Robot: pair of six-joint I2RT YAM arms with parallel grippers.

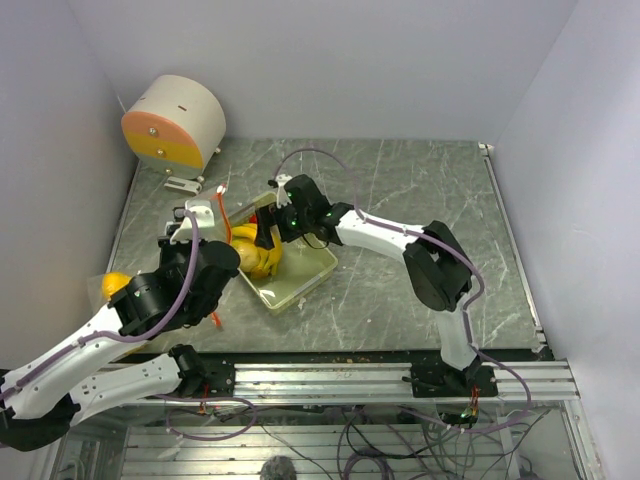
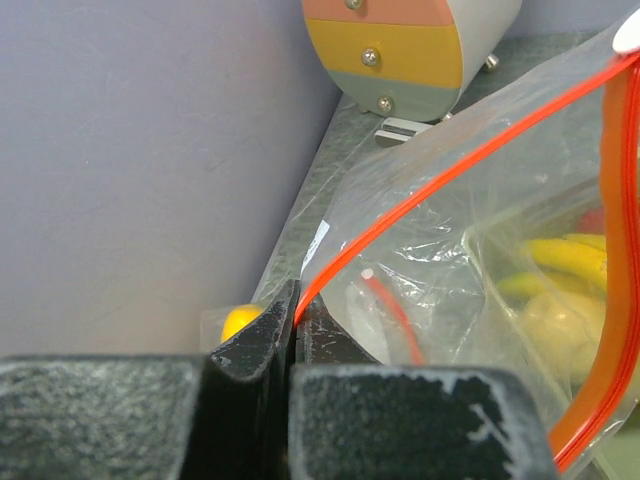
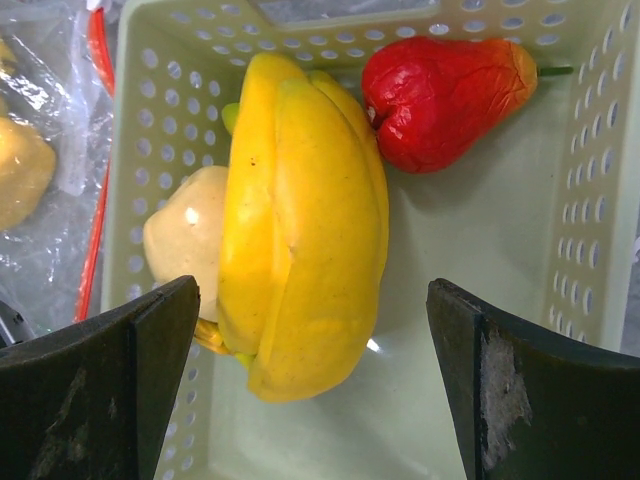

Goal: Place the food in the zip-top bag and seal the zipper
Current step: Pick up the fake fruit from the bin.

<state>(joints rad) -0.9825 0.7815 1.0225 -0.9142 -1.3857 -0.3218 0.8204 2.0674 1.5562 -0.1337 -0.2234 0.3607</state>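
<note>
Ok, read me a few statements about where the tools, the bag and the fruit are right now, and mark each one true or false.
1. The left tool is shut on the zipper of the clear bag. True.
2. The right tool is gripping the banana bunch. False: its fingers stand wide open, one to each side of the bunch, with gaps showing.
3. The red fruit lies in the pale green tray. True.
4. The red fruit is the only food in that tray. False: the banana bunch and a pale yellow piece lie in it too.
</note>
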